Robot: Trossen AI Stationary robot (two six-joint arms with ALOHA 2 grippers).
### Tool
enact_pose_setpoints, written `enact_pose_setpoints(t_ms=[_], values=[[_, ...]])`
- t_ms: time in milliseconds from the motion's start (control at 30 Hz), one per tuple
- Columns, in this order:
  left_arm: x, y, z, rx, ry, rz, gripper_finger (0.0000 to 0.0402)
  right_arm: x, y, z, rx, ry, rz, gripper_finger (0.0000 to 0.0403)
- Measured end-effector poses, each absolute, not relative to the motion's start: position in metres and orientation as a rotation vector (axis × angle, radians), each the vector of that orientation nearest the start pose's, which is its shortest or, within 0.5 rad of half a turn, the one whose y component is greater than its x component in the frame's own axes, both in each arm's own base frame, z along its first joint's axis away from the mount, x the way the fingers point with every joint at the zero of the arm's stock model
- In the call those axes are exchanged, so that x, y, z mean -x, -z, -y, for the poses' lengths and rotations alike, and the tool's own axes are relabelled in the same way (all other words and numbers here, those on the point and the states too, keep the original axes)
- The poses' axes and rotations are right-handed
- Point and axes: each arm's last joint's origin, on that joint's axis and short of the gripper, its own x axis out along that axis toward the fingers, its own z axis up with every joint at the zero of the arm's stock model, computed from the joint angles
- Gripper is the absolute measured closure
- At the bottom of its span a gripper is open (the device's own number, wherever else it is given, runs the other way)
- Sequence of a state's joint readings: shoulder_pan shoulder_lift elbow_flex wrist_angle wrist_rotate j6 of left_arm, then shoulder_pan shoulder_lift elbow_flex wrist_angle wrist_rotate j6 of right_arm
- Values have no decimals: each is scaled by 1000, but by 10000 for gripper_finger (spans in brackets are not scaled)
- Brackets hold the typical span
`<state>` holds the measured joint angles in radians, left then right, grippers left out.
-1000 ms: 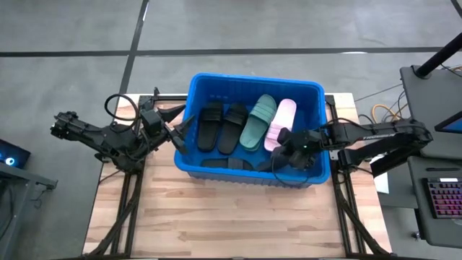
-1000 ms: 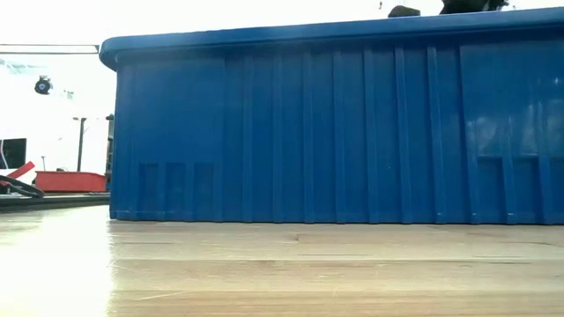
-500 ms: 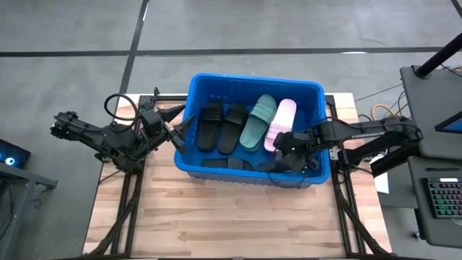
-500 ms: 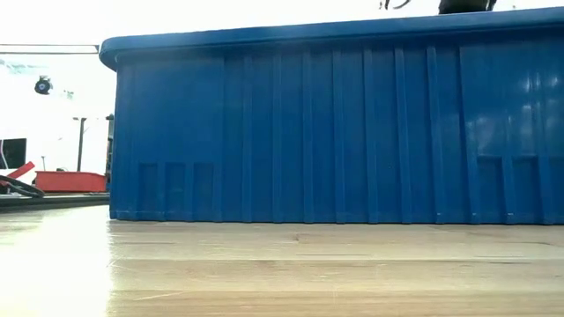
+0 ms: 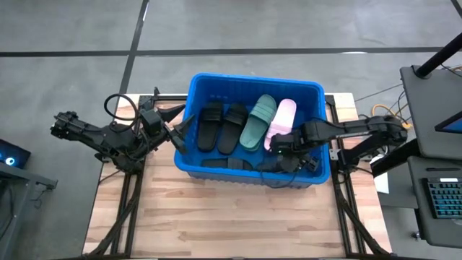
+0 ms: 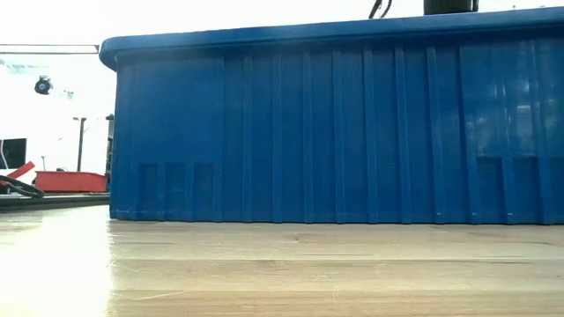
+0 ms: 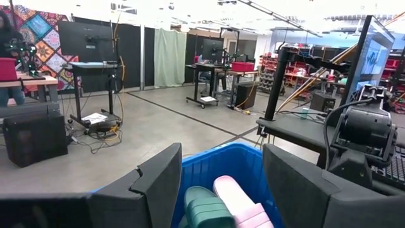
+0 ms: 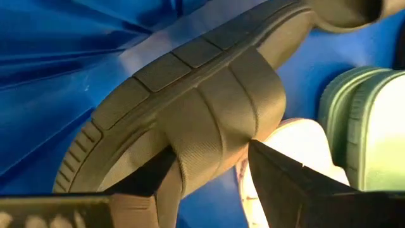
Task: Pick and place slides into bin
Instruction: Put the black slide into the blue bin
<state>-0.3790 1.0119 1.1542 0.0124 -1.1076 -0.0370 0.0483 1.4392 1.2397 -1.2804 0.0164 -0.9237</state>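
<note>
A dark slide [image 8: 190, 107] leans on the blue bin wall [image 8: 57, 44], its strap between the right gripper's [image 8: 209, 174] parted fingers

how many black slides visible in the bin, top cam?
4: two black slides upright at the back left, one lying along the front wall, one under the right gripper. Others may be hidden.

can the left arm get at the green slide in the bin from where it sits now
Probably yes. The left pincer waits open at the bin's left wall, already looking over the rim. The green slide lies on top, uncovered, though two black slides sit between, and the right pincer works just beside it.
</note>
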Motion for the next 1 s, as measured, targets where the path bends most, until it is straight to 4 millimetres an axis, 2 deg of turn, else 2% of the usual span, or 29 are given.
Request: enact_pose_setpoints(t_ms=[200,467,600,767,867,1000], values=[[-190,-433,48,136,-725,125,196,-253,-279,-12,786,-713,-1382,271],[-190,-433,48,88,-727,106,196,-253,-287,-11,816,-682,-1346,385],[-190,-433,48,88,-727,106,196,-255,-295,-13,946,-571,-1295,391],[-190,-433,48,84,-725,102,196,-255,-301,-16,1034,-580,-1211,393],[-190,-433,48,81,-725,99,196,-256,-297,-18,1046,-584,-1216,393],[-190,-432,48,71,-725,88,196,-261,-292,-21,1125,-483,-1196,394]])
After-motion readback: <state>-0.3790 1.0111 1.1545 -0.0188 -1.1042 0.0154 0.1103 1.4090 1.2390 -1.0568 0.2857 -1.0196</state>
